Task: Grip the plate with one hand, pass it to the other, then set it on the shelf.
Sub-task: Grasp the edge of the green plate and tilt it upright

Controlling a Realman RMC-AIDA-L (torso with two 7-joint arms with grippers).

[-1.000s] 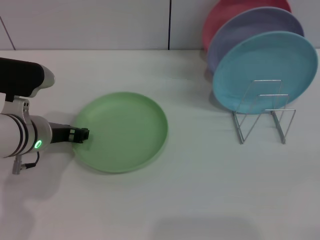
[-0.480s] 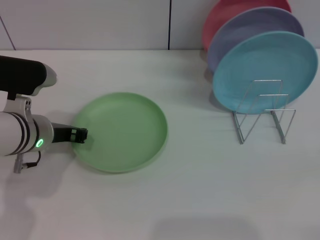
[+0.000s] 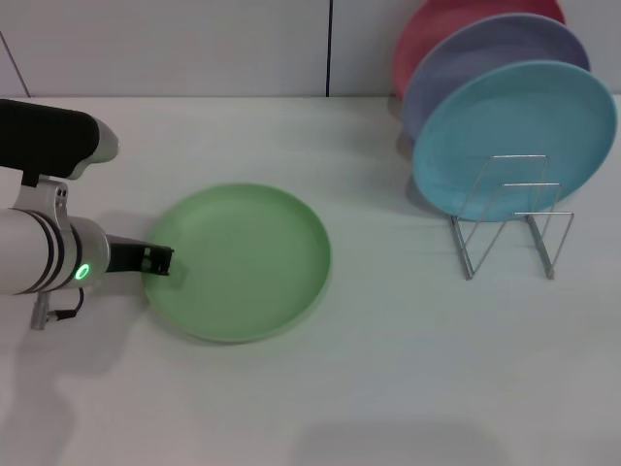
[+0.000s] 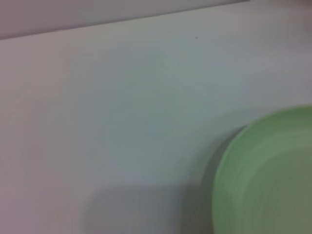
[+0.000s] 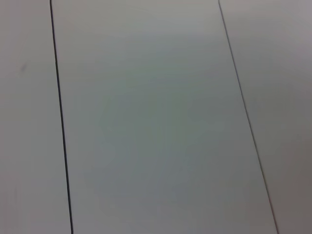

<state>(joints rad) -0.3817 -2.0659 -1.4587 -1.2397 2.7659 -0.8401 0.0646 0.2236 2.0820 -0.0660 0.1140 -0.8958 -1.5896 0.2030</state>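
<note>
Round, light green matte plastic plate (image 3: 241, 261) lying flat on the white tabletop (image 3: 388, 369), left of centre in the head view. Black two-fingered left hand (image 3: 160, 259), on a silver-white wrist with a green glowing ring, reaching in from the left edge and closed on the plate's near-left rim; lower finger hidden beneath the rim. Only a blurred arc of the same plate (image 4: 265, 175) caught in the left wrist view, rest cut off, own fingers not shown. Small silver wire dish rack (image 3: 511, 223) well apart to the right, holding an upright light blue plate (image 3: 514, 126), a lavender plate (image 3: 485, 58) and a pink plate (image 3: 427, 34) behind, each partly covered. Right hand nowhere in sight; right wrist view filled by plain white panels with dark seams.
</note>
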